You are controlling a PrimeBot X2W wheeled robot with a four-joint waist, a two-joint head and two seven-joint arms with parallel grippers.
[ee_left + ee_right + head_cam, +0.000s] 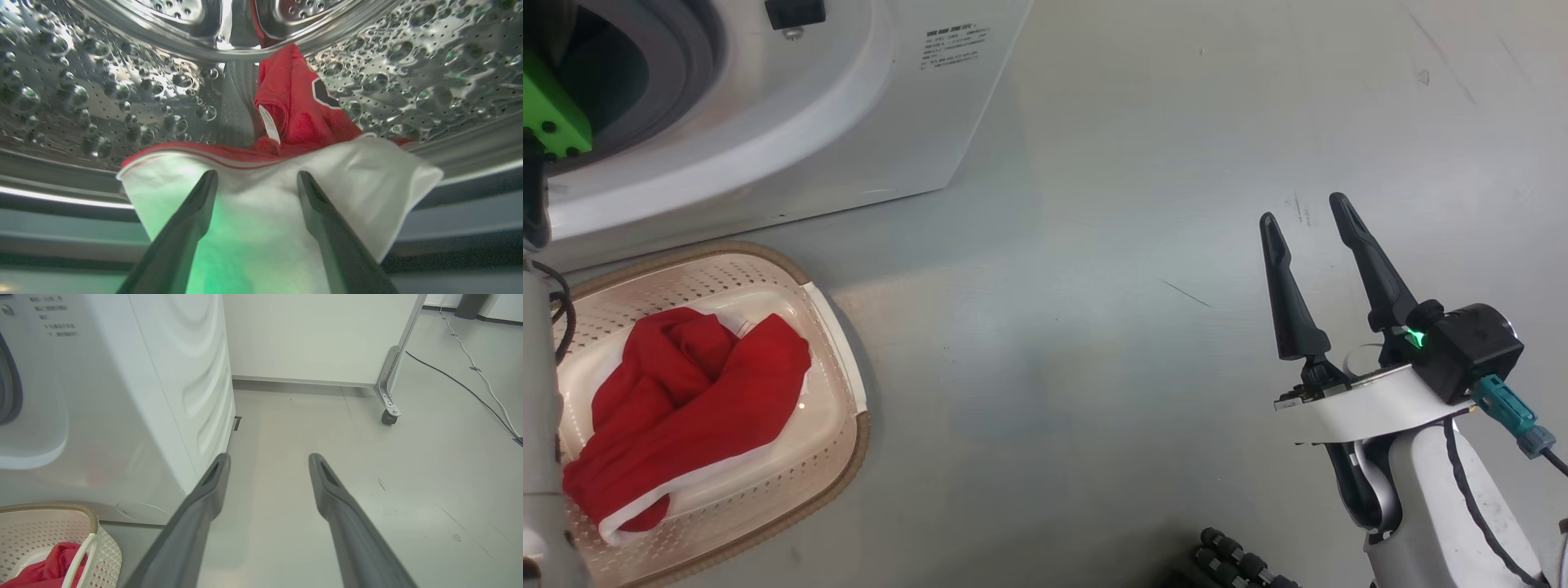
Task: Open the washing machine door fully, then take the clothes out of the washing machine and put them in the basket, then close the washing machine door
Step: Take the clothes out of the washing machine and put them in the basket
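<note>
Unloading is in hand: the left tool, spread, hovers over the garment in the drum; next it should pinch the cloth. The right tool hangs spread.

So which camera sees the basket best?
The head view: the basket lies nearly whole beside the washing machine, red clothes inside. The right wrist view catches just one corner. The left wrist view looks into the drum.

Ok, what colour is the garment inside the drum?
Red garment with a white panel; left wrist view shows it best.
</note>
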